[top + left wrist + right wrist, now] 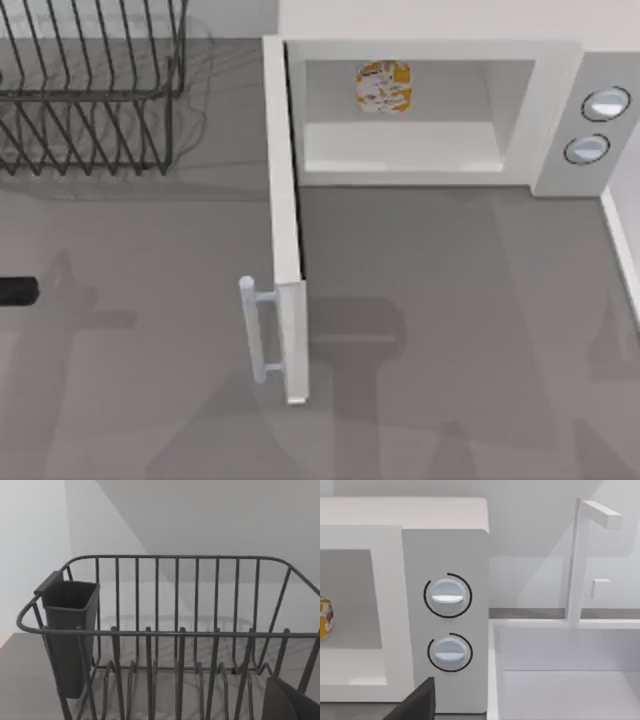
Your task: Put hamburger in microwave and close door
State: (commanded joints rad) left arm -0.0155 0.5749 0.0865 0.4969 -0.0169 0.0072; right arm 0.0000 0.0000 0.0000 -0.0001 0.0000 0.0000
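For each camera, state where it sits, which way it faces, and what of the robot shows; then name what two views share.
Top view: above the table, looking down on the microwave, its open door, the hamburger inside, and the dish rack; a dark part of the left arm shows at the left edge.
Left wrist view: faces the dish rack and its cup.
Right wrist view: faces the microwave's knobs and a sink.
Top and right wrist views share the hamburger.

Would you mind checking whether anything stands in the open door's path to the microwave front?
Nothing visible does. The door stands wide open, the counter bare between it and the microwave opening. The hamburger sits deep inside, clear of the opening.
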